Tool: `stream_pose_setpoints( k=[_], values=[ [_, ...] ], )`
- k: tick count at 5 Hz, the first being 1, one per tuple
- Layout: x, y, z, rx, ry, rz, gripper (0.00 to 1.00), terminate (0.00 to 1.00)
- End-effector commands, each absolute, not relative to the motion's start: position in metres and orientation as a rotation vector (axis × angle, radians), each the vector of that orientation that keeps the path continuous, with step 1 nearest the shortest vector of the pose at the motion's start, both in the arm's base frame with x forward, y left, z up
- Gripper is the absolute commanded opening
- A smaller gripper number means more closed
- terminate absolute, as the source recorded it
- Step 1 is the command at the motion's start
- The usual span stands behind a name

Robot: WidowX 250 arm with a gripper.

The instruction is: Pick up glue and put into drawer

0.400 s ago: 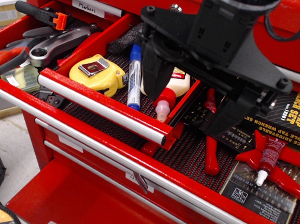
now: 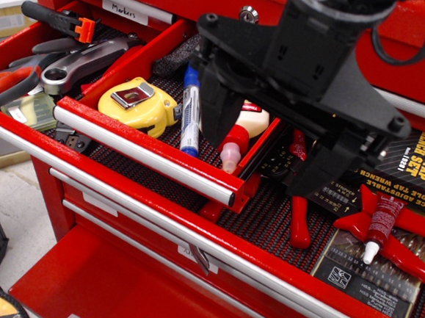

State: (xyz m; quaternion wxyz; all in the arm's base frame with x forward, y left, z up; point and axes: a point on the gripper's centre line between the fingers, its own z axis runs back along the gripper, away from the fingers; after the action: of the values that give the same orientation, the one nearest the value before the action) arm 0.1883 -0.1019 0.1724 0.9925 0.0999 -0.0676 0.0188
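The glue (image 2: pixel 381 219), a small dark red bottle with a white nozzle, lies on red tool handles at the right of the wide lower drawer. The narrow red drawer (image 2: pixel 144 151) with a silver bar handle stands open at the centre left. My black gripper (image 2: pixel 269 144) hangs open and empty over that drawer's right end. Its left finger (image 2: pixel 217 115) is above the drawer's contents and its right finger (image 2: pixel 322 166) is above the wide drawer. The glue is apart from the gripper, to the right of the right finger and nearer the front.
The narrow drawer holds a yellow tape measure (image 2: pixel 138 103), a blue marker (image 2: pixel 190 113) and a large cream bottle with a red cap (image 2: pixel 241 132). Red pliers (image 2: pixel 297 210), a drill bit case (image 2: pixel 365 273) and a black tap wrench box (image 2: pixel 415 164) lie in the wide drawer. Hand tools (image 2: pixel 73 63) fill the left tray.
The gripper has shifted slightly down and to the left. Nothing else has moved.
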Motion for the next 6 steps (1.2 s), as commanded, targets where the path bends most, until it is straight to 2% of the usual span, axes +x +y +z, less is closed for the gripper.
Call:
stream_pose_setpoints(
  k=[1, 2, 5, 6],
  values=[
    [0.235, -0.169, 0.164, 0.181, -0.188, -0.038, 1.00, 0.00],
    [0.258, -0.183, 0.145, 0.130, -0.219, -0.062, 1.00, 0.00],
    [0.270, -0.153, 0.090, 0.003, -0.234, -0.088, 1.00, 0.00],
    [0.277, -0.158, 0.078, -0.018, -0.243, -0.099, 1.00, 0.00]
  ],
)
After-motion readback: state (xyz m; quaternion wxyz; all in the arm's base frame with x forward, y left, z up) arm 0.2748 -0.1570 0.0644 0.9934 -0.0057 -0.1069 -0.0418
